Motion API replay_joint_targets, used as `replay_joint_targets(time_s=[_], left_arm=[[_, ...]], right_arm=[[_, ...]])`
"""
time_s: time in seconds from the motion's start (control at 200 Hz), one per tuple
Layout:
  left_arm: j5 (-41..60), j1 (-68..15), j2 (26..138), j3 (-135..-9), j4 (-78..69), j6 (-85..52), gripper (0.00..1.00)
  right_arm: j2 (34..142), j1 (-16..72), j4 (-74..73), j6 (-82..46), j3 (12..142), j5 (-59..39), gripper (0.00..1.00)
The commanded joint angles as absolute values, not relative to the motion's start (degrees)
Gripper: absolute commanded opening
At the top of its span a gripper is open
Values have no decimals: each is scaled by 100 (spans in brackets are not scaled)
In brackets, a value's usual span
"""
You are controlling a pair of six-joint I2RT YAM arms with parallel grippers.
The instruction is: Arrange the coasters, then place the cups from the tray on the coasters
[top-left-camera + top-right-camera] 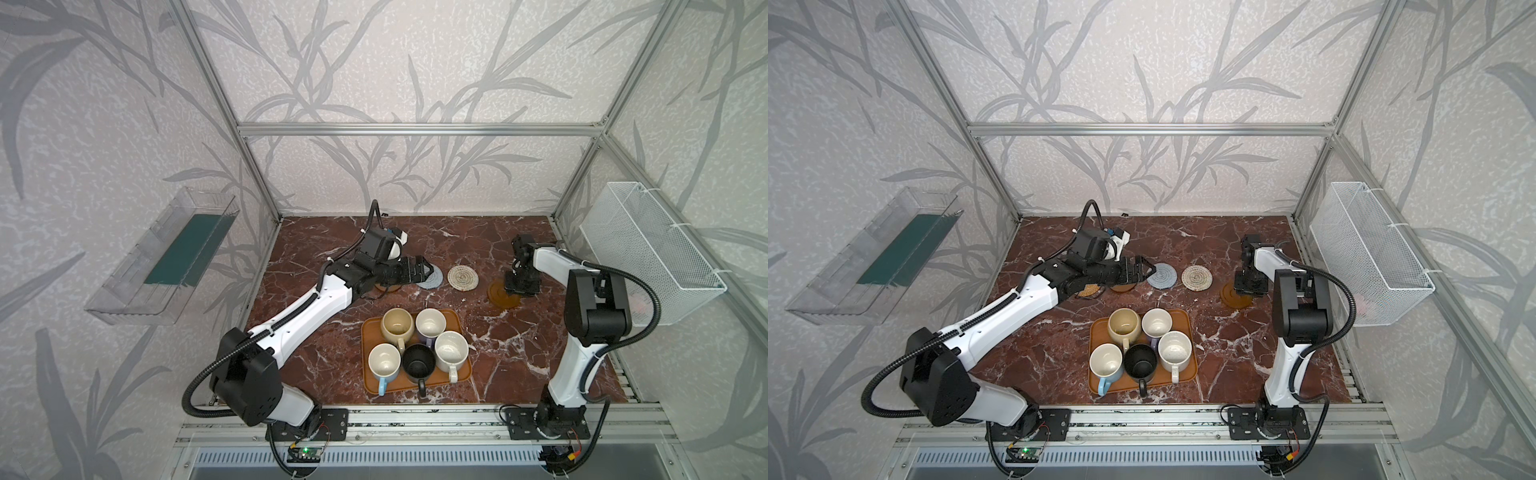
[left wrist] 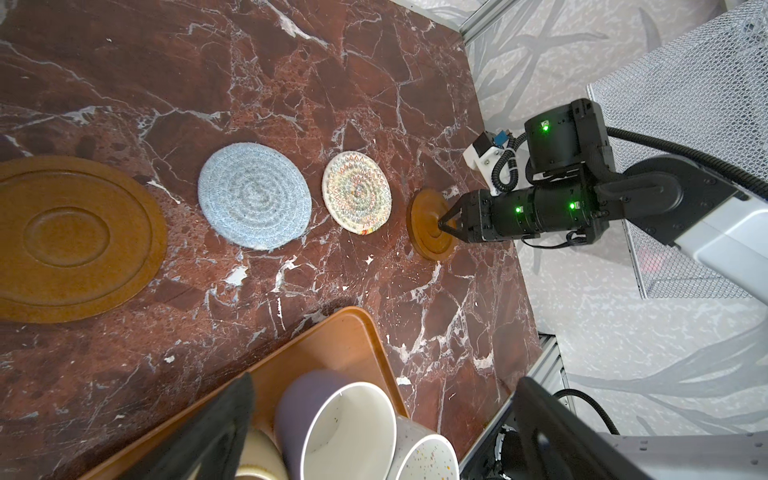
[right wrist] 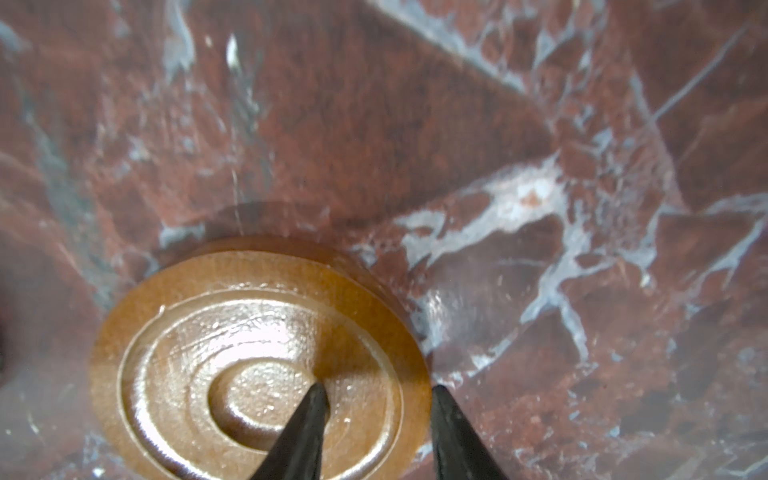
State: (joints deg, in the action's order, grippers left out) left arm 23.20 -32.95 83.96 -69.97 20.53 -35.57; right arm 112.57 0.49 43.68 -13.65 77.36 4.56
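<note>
Five cups stand on the orange-brown tray (image 1: 462, 376): beige (image 1: 397, 325), lavender (image 1: 430, 323), white (image 1: 451, 351), light blue (image 1: 384, 362) and black (image 1: 418, 363). Behind it, coasters lie in a row: tan rattan (image 1: 1088, 289), brown (image 2: 70, 237), blue-grey (image 1: 432, 276), cream rope (image 1: 462, 276) and a second brown one (image 1: 500, 294). My right gripper (image 3: 377, 390) is closed on that coaster's rim, one finger on top and one at its outer edge. My left gripper (image 1: 419, 268) hangs open over the blue-grey coaster's near-left edge, holding nothing.
A white wire basket (image 1: 652, 249) hangs on the right wall and a clear plastic bin (image 1: 166, 257) on the left wall. Aluminium frame posts stand at the table's back corners. My left forearm lies over the two leftmost coasters.
</note>
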Motion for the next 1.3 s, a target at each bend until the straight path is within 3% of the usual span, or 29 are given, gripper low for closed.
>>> replay_joint_targets(time_s=[0.0, 0.455, 1.065, 1.295], left_arm=[[2294, -3307, 8270, -6979, 2100, -3481, 99], [2353, -3306, 8477, -7009, 2034, -3480, 99], [2485, -3305, 8557, -7009, 1981, -3490, 99], [2466, -3313, 8525, -7118, 2180, -3386, 99]], right_arm=[[11550, 35, 4582, -1350, 8141, 605, 41], [12272, 50, 4891, -1270, 9083, 610, 41], [12286, 140, 4951, -1362, 9342, 431, 41], [12130, 178, 5321, -1285, 9635, 521, 55]])
